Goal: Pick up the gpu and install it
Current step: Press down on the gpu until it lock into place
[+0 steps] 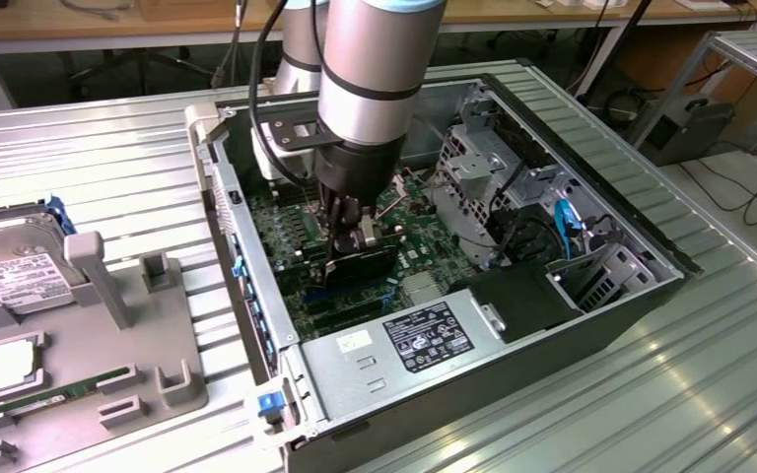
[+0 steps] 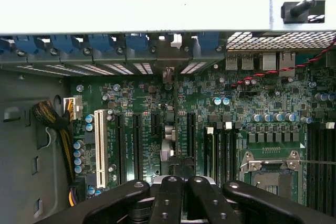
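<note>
On the exterior view's left, a grey parts holder [image 1: 115,345] sits on the corrugated metal surface [image 1: 694,394] near its left edge, carrying a silver hard drive [image 1: 17,276] and a narrow green memory stick [image 1: 50,399], each kept in its own recess so it can be taken cleanly. Toward the middle, the open computer case [image 1: 484,325] lies on its side, so the motherboard [image 2: 241,103] faces up and the arm can reach it from above. The arm descends into the case, and the pincer [image 1: 359,236] is clenched on the gpu [image 1: 359,266], gripping its upper edge so the card hangs upright, edge down, just over the board. In the wrist view the pincer's black links [image 2: 178,200] close toward the middle, with the card seen edge-on running toward the rear bracket openings [image 2: 168,69], apparently lined up over a long black expansion slot [image 2: 190,129]. Whether the card is seated cannot be told. At the case's near end lies the power supply [image 1: 405,345].
</note>
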Available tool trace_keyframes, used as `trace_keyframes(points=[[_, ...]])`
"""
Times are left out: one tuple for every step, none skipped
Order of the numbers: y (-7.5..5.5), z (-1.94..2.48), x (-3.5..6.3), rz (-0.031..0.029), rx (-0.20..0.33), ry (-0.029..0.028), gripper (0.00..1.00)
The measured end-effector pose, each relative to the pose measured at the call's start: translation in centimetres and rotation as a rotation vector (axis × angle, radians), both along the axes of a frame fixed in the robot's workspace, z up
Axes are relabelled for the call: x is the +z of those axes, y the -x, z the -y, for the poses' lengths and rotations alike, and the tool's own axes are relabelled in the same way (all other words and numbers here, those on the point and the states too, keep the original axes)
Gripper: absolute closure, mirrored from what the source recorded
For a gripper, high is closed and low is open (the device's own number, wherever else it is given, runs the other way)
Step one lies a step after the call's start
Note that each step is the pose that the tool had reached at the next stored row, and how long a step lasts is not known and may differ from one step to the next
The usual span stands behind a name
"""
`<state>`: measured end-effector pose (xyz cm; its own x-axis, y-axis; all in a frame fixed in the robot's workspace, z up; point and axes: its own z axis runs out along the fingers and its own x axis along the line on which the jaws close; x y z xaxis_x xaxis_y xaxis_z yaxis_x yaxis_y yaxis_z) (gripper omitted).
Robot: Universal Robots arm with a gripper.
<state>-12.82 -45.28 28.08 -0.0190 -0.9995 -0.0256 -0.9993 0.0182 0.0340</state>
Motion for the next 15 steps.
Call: trace_keyframes(points=[[0.0,0.0,0.0,0.0,0.0,0.0,0.89],[0.0,0.0,0.0,0.0,0.0,0.0,0.89],[0.0,0.0,0.0,0.0,0.0,0.0,0.89],[0.0,0.0,0.0,0.0,0.0,0.0,0.89],[0.0,0.0,0.0,0.0,0.0,0.0,0.89],[-0.01,-0.02,-0.03,0.0001,0.0,-0.0001,0.89],[-0.01,-0.05,-0.05,0.0,0.0,0.0,0.89],[-0.03,-0.09,-0.12,0.0,0.0,0.0001,0.89],[-0.02,-0.18,-0.27,0.0,0.0,0.0008,0.89],[-0.03,-0.25,-0.44,-0.0001,0.0,0.0016,0.89],[-0.03,-0.27,-0.6,0.0002,0.0,0.0022,0.89],[-0.03,-0.26,-0.68,0.0004,0.0,0.0024,0.89],[-0.03,-0.27,-0.74,0.0008,0.0,0.002,0.89],[-0.03,-0.28,-0.82,0.0013,0.0,0.0011,0.89],[-0.02,-0.26,-0.83,0.0011,0.0,0.0013,0.89]])
